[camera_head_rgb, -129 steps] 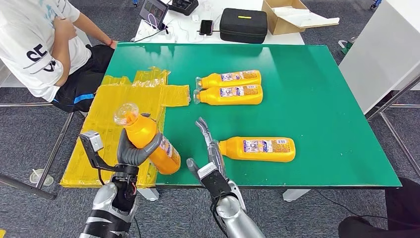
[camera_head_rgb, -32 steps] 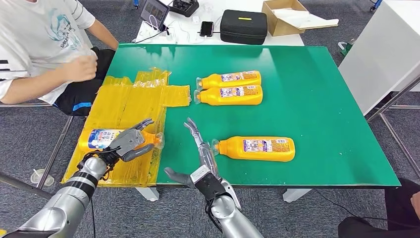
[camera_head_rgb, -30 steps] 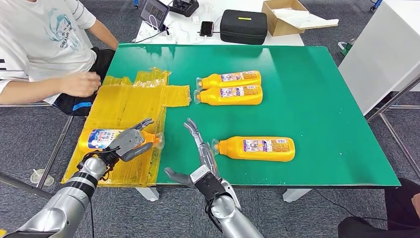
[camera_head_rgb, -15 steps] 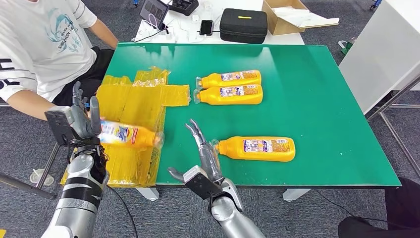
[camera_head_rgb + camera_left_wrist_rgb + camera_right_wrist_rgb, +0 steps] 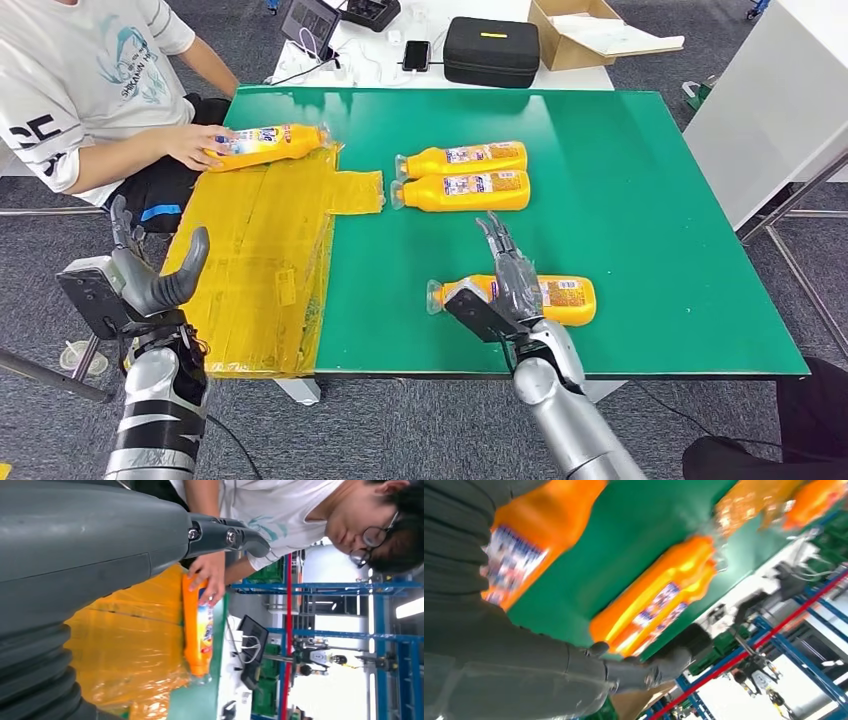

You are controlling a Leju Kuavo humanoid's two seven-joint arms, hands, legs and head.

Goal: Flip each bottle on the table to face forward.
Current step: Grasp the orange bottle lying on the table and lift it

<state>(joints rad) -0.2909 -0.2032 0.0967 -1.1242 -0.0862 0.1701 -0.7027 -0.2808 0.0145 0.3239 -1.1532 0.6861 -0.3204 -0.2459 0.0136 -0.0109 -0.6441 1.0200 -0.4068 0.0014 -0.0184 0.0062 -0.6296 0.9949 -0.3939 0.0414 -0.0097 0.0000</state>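
Orange bottle lying label-up under the spread-fingered right hand; left hand empty, fingers apart.

Right robot hand covers the near bottle's middle. Right wrist view blurred. Person cut off at frame edge.

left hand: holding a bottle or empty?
Empty. The left hand hangs off the table edge, fingers apart; a person's hand holds the bottle on the yellow sheet.

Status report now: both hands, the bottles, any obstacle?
Left hand open, off the table. Right hand spread over the near bottle, grip unclear. Two bottles lie beyond. Person's hand holds a fourth bottle on the yellow sheet.
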